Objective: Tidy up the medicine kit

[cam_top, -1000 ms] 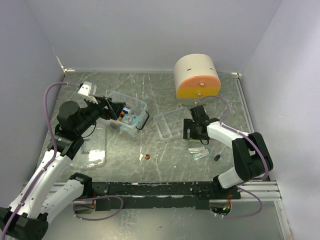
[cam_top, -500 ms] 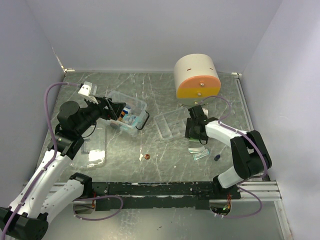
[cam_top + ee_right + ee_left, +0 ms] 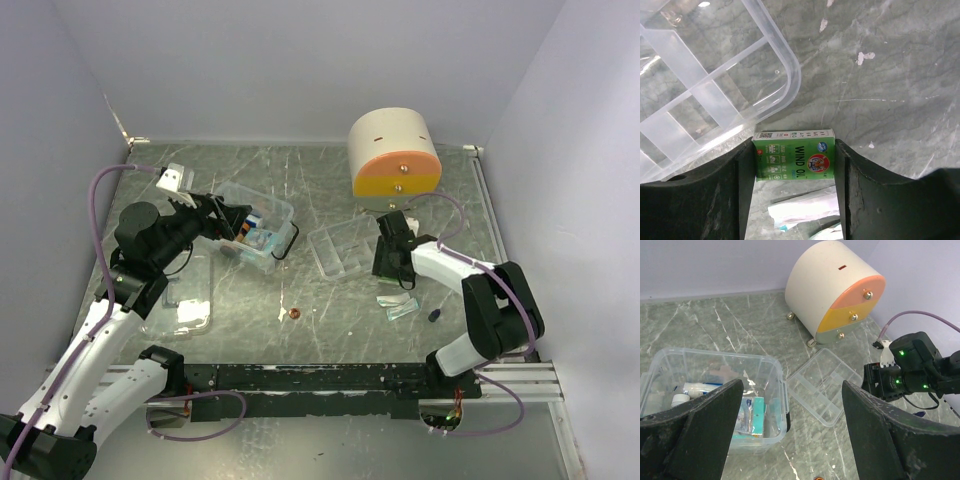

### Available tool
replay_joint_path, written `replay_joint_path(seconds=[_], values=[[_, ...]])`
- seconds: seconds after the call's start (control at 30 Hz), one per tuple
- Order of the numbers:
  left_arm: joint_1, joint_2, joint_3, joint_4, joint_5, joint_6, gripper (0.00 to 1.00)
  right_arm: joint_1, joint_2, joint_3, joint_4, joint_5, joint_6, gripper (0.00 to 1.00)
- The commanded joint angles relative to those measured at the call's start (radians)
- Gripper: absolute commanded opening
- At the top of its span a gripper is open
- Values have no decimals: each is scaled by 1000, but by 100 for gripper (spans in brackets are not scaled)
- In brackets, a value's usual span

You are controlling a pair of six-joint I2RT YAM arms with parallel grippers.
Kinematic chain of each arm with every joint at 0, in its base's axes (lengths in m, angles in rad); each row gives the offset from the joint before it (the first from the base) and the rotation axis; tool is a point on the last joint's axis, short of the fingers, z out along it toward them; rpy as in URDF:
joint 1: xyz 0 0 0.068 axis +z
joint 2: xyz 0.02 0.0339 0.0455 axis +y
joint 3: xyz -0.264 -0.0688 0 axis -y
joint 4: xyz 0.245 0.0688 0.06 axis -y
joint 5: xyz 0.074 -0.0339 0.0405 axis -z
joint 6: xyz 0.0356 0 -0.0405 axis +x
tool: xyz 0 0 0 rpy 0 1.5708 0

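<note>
Seen from above, the medicine kit (image 3: 258,228) stands open at the far left of the table (image 3: 320,175), with the left gripper (image 3: 238,218) at its left edge. Its divided tray (image 3: 338,247) lies apart to the right, beside the right gripper (image 3: 388,268). The left wrist view shows the fingers spread wide over the kit, which holds tubes and packets. The right wrist view shows the fingers pinching a small green box (image 3: 794,161) (labelled WIND OIL) by its ends, just beside the tray's corner.

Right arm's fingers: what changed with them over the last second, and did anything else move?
The right fingers closed in on the green Wind Oil box, lying on the table beside the clear tray, and now press both its sides; the arm shifted slightly. The left fingers, open by the medicine kit, the tray and the cabinet stayed put.
</note>
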Motion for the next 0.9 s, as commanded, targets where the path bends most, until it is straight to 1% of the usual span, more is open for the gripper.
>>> replay_joint_path(seconds=[0.0, 0.2, 0.37, 0.47, 0.63, 0.73, 0.87], values=[[7, -5, -4, 29, 14, 11, 91, 3, -54, -11, -31, 37, 22, 55], [7, -3, -4, 32, 15, 10, 91, 2, -200, 14, -45, 63, 14, 54], [7, -5, -4, 31, 11, 10, 91, 14, -221, 60, 33, 19, -46, 53], [7, -5, -3, 29, 10, 10, 91, 46, -157, 121, 92, 12, -97, 53], [7, -11, 1, 17, -5, 17, 90, 155, 9, 287, 139, 79, -202, 52], [7, -17, -2, 13, -16, 20, 90, 183, 95, 348, 183, 69, -259, 52], [7, -20, 1, 8, -27, 24, 90, 193, 178, 390, 222, 29, -302, 52]])
